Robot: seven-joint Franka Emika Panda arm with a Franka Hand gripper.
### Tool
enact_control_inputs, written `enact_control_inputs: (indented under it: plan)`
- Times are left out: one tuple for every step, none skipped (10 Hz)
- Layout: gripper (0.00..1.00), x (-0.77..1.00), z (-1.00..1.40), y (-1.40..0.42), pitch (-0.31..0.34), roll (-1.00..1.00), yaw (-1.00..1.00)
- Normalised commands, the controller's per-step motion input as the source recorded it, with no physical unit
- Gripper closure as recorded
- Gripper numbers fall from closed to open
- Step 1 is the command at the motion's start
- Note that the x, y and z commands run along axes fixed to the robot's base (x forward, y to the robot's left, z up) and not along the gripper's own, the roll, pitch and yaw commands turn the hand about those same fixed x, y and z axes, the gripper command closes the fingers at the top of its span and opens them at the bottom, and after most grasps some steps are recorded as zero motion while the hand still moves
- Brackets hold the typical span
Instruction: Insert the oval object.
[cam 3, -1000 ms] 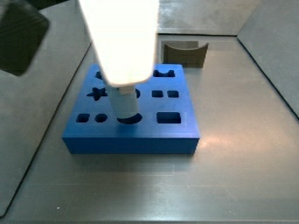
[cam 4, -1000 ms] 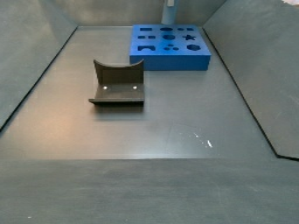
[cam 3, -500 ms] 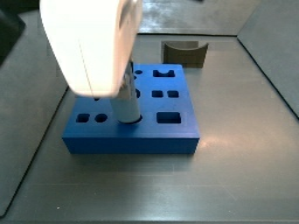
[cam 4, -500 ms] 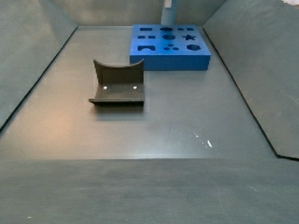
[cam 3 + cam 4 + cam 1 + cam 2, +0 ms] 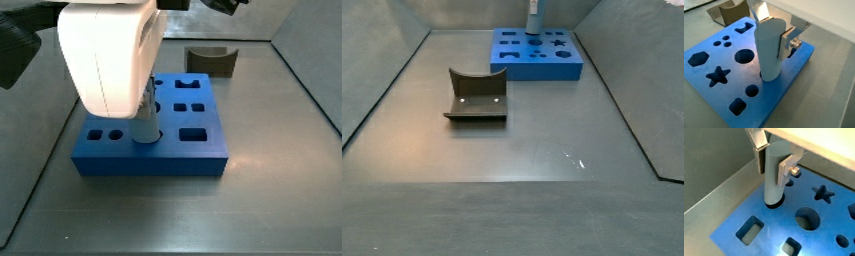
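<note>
The oval object point(image 5: 769, 50), a pale blue-grey peg, stands upright with its lower end just above an opening of the blue block point(image 5: 792, 65). My gripper point(image 5: 773, 35) is shut on the peg's upper part, one silver finger on each side. Both wrist views show this: peg point(image 5: 774, 180), gripper point(image 5: 773, 165), block point(image 5: 774, 226). In a side view the white gripper body covers the fingers point(image 5: 142, 112); only the peg's lower part point(image 5: 144, 130) shows above the block point(image 5: 154, 162). In a side view the peg point(image 5: 533, 17) stands at the block's point(image 5: 543, 69) far edge.
The block has several other empty holes, among them a star point(image 5: 717, 76) and a round one point(image 5: 806, 218). A dark arch-shaped block point(image 5: 476, 95) stands apart on the grey floor; it also shows in a side view point(image 5: 211, 60). Grey walls enclose the floor.
The white gripper body has come lower and turned a little in the side view. The peg stays upright at the same opening, still held.
</note>
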Motion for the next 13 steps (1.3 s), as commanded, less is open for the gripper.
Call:
enact_control_inputs:
  plan:
    - [1.0,0.09,-0.23,0.09,0.017,0.0,-0.05]
    - [1.0,0.1,-0.29,0.05,0.023,0.01,-0.05]
    - [1.0,0.14,-0.31,0.05,0.026,0.0,-0.05]
    - [1.0,0.13,-0.28,0.02,0.0,0.0,-0.03]
    - [1.0,0.09,-0.31,0.0,0.0,-0.02,-0.05]
    - [1.0,0.22,-0.32,-0.05,0.0,-0.01,-0.09]
    - [1.0,0.26,-0.36,0.0,0.009,-0.03,-0.1]
    - [1.0,0.11,-0.34,0.0,0.0,-0.06,-0.07]
    - [1.0,0.03,-0.37,0.0,-0.03,-0.07,-0.05]
    - [1.0,0.0,-0.36,0.0,-0.054,-0.02,-0.03]
    - [1.0,0.0,-0.38,0.0,-0.079,0.0,0.0]
    - [1.0,0.0,-0.37,0.0,-0.089,0.0,0.0]
    - [1.0,-0.04,-0.39,0.0,-0.106,0.0,0.0]
